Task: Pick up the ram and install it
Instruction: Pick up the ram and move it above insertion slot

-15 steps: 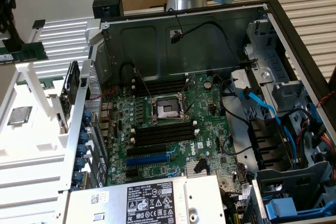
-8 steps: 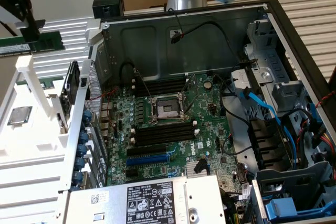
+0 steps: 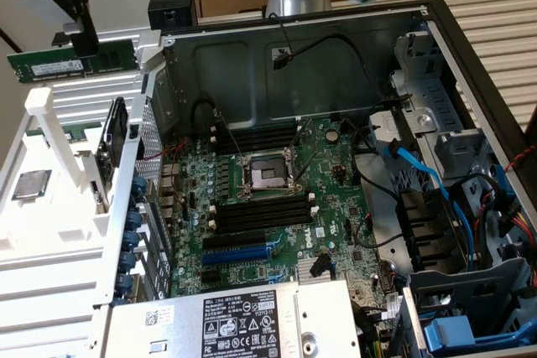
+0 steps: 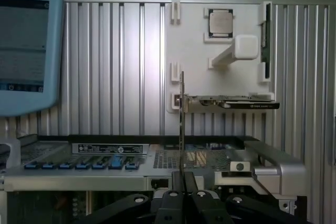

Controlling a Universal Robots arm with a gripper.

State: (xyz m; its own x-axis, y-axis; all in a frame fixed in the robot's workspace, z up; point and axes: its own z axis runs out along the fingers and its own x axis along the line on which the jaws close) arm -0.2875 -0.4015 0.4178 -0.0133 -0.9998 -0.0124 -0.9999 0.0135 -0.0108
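So the gripper is up at about 10 o'clock in the exterior view, fingers clamped on the ram, which hangs in the air above the white parts rack and outside the open case. In the wrist view the ram shows edge-on as a thin line rising from between the fingertips, and it looks pretty straight.

What worries me: the memory slots sit well apart from the stick, off toward 4 o'clock, and the case wall stands between them. If the stick goes across too low, I'd guess it clips that metal edge and twists in the grip. The grip also looks narrow on a long stick, so any knock could tilt it, and a tilted stick won't seat. There's also a black cable near the upper slots at around 11 o'clock of the CPU socket, which could snag. I can't tell which way the notch faces.
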